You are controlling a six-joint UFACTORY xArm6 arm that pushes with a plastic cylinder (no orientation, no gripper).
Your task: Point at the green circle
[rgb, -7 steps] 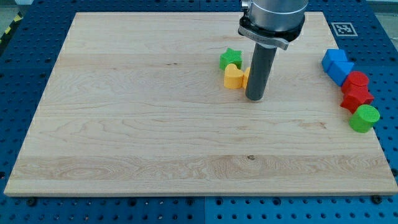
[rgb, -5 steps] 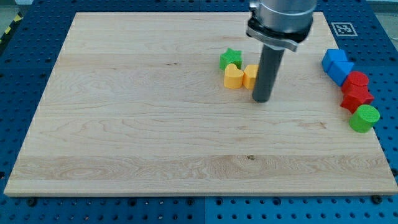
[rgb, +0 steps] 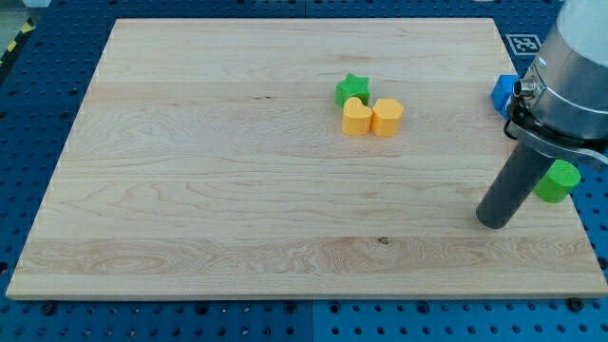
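Note:
The green circle (rgb: 559,180) is a short green cylinder at the view's right edge of the wooden board (rgb: 237,190). My tip (rgb: 493,222) rests on the board just left of and slightly below it, a short gap apart. The rod leans up to the right, and the arm's body hides the red blocks and most of the blue blocks (rgb: 503,92) above the circle.
A green star (rgb: 352,89) sits near the board's upper middle, with a yellow heart (rgb: 356,118) and a second yellow block (rgb: 387,116) touching just below it. A black-and-white marker (rgb: 524,43) lies at the board's top right corner.
My tip has moved from beside the yellow blocks down and to the right, ending next to the green circle. The blocks have not moved.

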